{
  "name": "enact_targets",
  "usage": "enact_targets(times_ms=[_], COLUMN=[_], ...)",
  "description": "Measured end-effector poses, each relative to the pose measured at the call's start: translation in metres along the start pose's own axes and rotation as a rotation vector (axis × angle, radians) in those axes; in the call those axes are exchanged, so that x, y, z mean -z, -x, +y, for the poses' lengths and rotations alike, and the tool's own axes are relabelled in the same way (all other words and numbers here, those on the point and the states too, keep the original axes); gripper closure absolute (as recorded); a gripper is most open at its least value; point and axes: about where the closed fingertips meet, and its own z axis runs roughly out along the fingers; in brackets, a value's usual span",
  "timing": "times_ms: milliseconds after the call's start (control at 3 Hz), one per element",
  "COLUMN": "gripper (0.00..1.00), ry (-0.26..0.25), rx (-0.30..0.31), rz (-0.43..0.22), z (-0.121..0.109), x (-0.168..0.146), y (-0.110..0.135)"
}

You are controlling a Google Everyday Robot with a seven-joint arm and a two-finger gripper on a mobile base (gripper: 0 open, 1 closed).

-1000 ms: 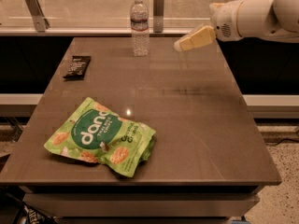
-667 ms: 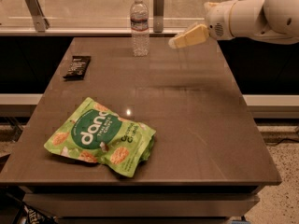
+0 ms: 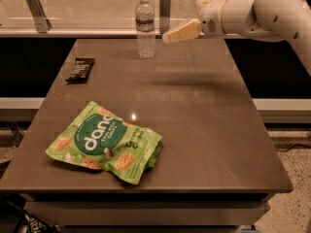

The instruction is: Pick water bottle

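Observation:
The water bottle (image 3: 145, 27) stands upright near the far edge of the brown table (image 3: 204, 115). It is clear and ribbed, with a white cap and a label band near its top. My gripper (image 3: 170, 36) hangs above the table's far edge, just right of the bottle and at about its mid height. A small gap separates it from the bottle. The white arm reaches in from the upper right.
A green snack bag (image 3: 104, 142) lies at the front left of the table. A dark snack bar (image 3: 80, 69) lies at the left edge. A glass railing with metal posts (image 3: 165, 8) runs behind the table.
My gripper has moved left along the far edge, closing the distance to the bottle. The bottle, bag and bar have not moved.

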Motion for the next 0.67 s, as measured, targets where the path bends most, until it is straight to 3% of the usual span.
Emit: enact_targets(times_ms=[667], gripper=[0.00], ry=[0.059], rx=[-0.029], rz=[-0.004], z=[0.000], x=[-0.036], y=[0.008])
